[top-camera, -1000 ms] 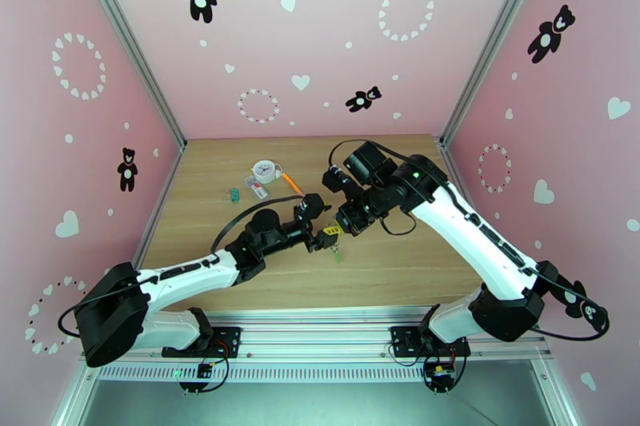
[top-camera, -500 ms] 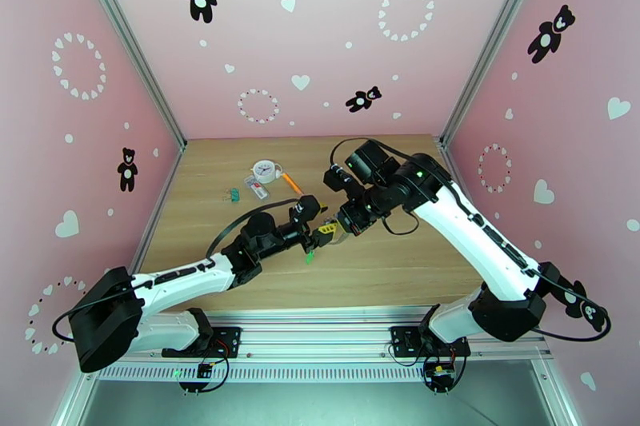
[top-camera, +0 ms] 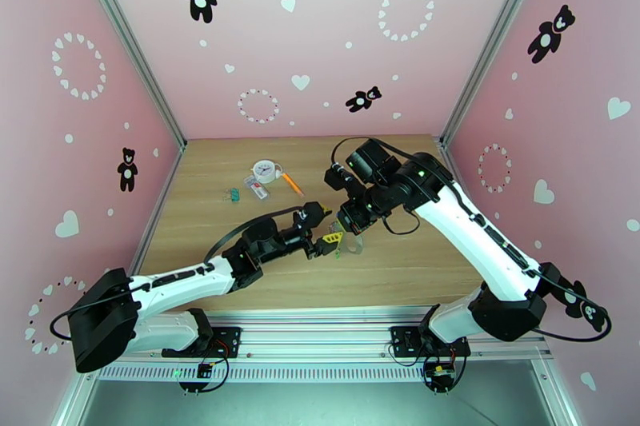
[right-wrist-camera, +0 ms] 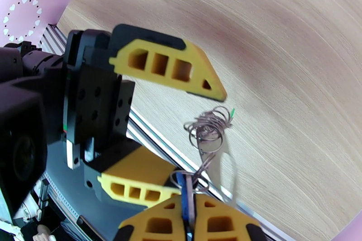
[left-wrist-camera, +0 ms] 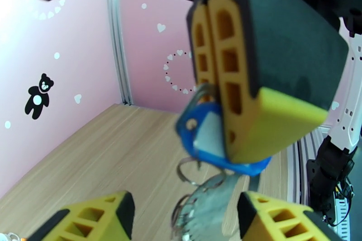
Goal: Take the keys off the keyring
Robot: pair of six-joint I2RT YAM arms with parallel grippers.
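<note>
at right end effector [right-wrist-camera: 188,202], one blue-tagged key [left-wrist-camera: 204,140]

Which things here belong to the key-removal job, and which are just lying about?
Job: blue tag, pinched in right tool; metal rings hanging below; open left tool.
Lying about: white disc, orange pen, red-and-white tag, teal item.

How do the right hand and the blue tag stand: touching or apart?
Touching. The left wrist view shows the right hand closed on the blue tag, a finger against each face, no gap.
</note>
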